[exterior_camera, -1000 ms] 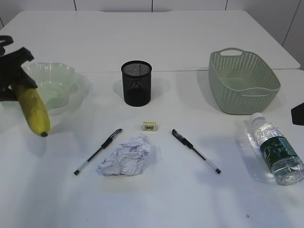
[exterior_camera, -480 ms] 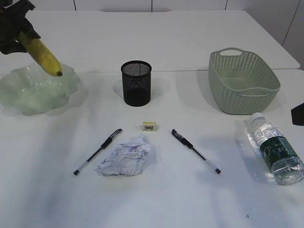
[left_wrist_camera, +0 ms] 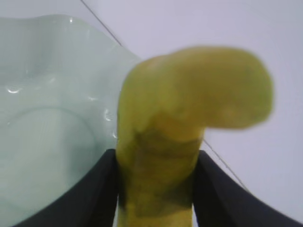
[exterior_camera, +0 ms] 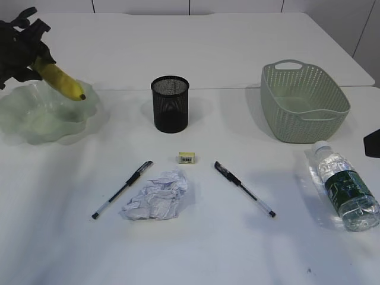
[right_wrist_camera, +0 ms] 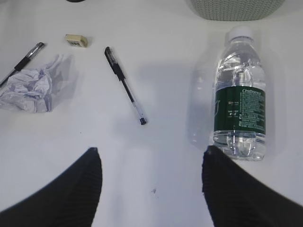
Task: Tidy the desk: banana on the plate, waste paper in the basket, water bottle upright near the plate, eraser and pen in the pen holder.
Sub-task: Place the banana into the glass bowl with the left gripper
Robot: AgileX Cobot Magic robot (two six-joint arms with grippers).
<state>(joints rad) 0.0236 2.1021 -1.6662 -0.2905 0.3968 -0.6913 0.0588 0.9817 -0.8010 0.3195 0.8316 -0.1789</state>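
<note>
**Banana held over the plate at the upper left**

A white table (exterior_camera: 196,249) fills the exterior view, with a seam running across it behind the objects and pale wall panels along the top edge. At the upper left, the left gripper (exterior_camera: 24,50) clamps the banana (exterior_camera: 62,83) by one end; the fruit slants down to the right, its dark tip above the wavy, translucent green plate (exterior_camera: 35,122). In the left wrist view the banana (left_wrist_camera: 184,123) is yellow with brownish-green smudges, wedged between two black fingers (left_wrist_camera: 102,189).

Mid-frame stand the black mesh pen holder (exterior_camera: 170,104) and, lower, the small eraser (exterior_camera: 186,157), crumpled paper (exterior_camera: 155,199) and two pens (exterior_camera: 122,189) (exterior_camera: 244,189). The green basket (exterior_camera: 304,101) sits upper right, the water bottle (exterior_camera: 345,187) lying on its side below it. The right gripper (right_wrist_camera: 151,189) hovers spread wide, empty, above the table.
</note>
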